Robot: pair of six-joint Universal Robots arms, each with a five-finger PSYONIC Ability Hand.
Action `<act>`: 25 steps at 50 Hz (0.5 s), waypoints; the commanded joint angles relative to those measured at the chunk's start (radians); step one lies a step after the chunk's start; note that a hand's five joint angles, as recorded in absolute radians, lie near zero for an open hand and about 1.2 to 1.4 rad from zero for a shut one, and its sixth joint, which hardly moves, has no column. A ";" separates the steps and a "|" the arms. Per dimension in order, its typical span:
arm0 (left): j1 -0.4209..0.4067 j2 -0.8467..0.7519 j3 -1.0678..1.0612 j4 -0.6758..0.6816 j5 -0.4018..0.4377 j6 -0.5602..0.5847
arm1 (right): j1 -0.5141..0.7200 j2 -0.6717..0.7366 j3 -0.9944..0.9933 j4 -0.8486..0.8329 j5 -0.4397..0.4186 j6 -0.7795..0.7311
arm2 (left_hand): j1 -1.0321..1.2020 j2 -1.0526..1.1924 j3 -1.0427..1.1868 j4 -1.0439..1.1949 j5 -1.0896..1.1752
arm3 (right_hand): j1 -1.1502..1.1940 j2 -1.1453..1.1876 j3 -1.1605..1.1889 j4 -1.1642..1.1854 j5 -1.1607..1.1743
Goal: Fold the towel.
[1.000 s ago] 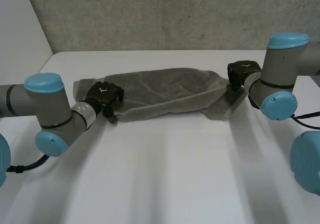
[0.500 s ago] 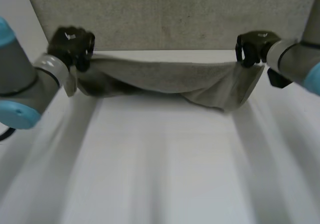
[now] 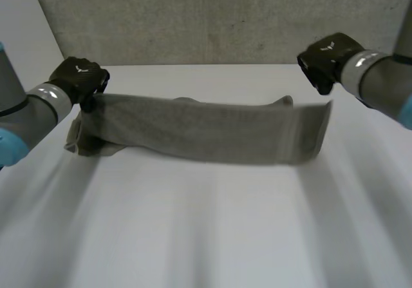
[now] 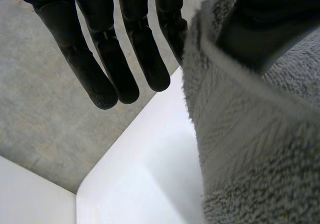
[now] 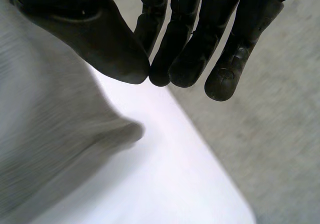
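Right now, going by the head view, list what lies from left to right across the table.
left arm → left hand → towel → right hand → right arm

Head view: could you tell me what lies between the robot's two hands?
The grey towel stretches across there over the white table, from the left hand to just under the right hand, as the head view shows.
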 commanded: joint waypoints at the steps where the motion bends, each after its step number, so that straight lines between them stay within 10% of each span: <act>1: -0.023 -0.142 0.339 0.043 -0.011 0.038 | 0.065 0.117 -0.233 -0.269 0.089 -0.002 | 0.044 0.044 0.020 0.042 0.032 | 0.056 0.065 0.053 0.055 0.045; 10: -0.066 -0.141 0.746 0.271 -0.083 -0.045 | 0.071 0.024 -0.350 -0.737 0.153 0.020 | 0.044 0.044 0.020 0.042 0.032 | 0.056 0.065 0.053 0.055 0.045; 24: -0.054 0.015 0.306 0.279 -0.058 -0.248 | 0.126 0.116 -0.278 -0.362 0.084 0.032 | 0.044 0.044 0.020 0.042 0.032 | 0.037 0.045 0.033 0.036 0.025; 25: -0.053 0.023 0.244 0.297 -0.048 -0.248 | 0.132 0.140 -0.265 -0.313 0.084 0.041 | 0.044 0.044 0.020 0.042 0.032 | -0.289 -0.280 -0.292 -0.290 -0.301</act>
